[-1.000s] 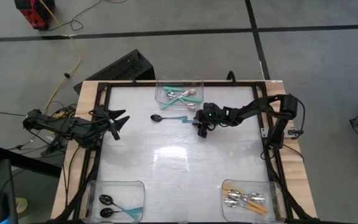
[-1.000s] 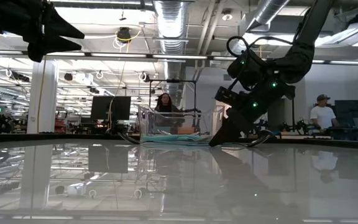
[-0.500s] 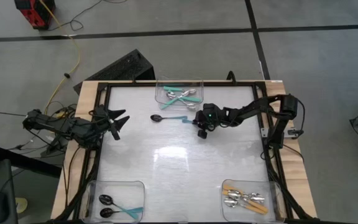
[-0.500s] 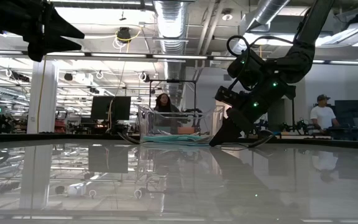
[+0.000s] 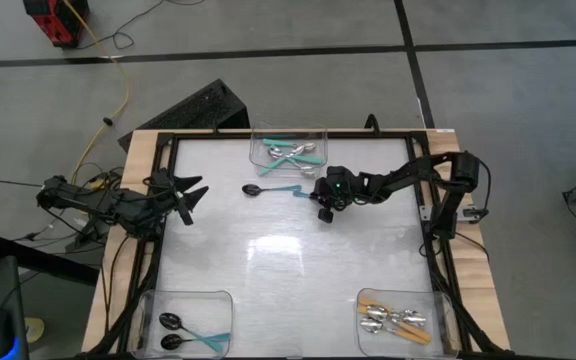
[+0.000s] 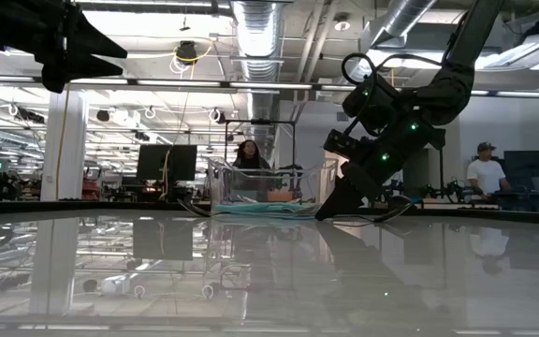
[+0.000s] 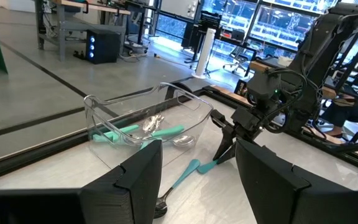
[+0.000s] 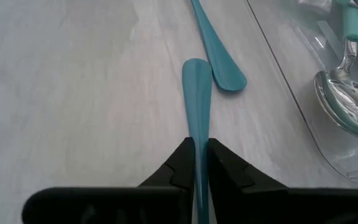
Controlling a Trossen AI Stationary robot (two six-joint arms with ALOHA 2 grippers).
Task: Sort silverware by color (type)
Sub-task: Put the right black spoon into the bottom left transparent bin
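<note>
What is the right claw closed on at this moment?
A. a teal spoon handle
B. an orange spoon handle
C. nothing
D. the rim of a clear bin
A: the right wrist view shows the right claw pinching a teal spoon handle lying on the table, beside the clear bin.

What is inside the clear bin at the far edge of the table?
The clear bin holds a small pile of spoons with silver bowls and teal handles. They overlap, so their exact number cannot be told. A separate black-bowled spoon lies outside on the table.
</note>
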